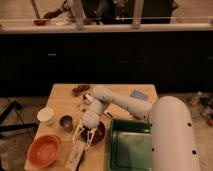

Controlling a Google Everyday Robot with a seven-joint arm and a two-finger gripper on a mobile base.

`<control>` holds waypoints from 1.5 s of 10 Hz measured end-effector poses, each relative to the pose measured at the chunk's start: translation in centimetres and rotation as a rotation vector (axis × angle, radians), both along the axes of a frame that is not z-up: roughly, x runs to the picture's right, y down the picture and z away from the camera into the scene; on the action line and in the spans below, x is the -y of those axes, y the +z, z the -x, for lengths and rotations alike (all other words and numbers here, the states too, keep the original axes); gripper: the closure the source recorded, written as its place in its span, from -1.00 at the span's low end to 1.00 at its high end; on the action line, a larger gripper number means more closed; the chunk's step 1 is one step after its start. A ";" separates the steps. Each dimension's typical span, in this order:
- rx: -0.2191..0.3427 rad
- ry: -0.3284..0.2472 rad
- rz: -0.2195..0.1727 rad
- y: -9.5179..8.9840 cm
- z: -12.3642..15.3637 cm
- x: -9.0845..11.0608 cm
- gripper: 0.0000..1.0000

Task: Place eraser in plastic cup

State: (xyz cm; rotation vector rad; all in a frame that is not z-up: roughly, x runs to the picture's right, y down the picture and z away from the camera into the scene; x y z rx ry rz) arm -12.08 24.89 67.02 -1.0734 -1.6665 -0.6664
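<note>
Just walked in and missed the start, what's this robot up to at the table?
The robot's arm reaches over the wooden table, with its gripper low near the front edge, above the dark bowl. An orange bowl, a white cup and a dark metal cup sit to its left, a green tray to its right. Nothing looks lifted yet.

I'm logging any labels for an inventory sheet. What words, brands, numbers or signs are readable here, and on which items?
None: no text can be read anywhere in the camera view.
White cup, dark metal cup, orange bowl, green tray: no lettering shows.
Eraser, at the table's front edge: its face looks blank.
Gripper, above the dark bowl: no markings can be made out.
</note>
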 end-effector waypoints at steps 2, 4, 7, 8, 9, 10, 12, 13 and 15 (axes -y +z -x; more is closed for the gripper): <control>0.000 0.000 0.000 0.0 0.0 0.0 0.39; 0.000 0.000 0.000 0.0 0.0 0.0 -0.01; 0.000 0.000 0.000 0.0 0.0 0.0 -0.57; 0.001 0.000 0.000 0.0 0.0 0.0 -0.60; 0.001 0.000 0.000 0.0 0.0 0.0 -0.60; 0.001 0.000 0.000 0.0 0.0 0.0 -0.60; 0.001 0.001 0.000 0.0 0.0 0.0 -0.60; 0.001 0.001 0.000 0.0 0.0 0.0 -0.60; 0.001 0.000 0.000 0.0 0.0 0.0 -0.60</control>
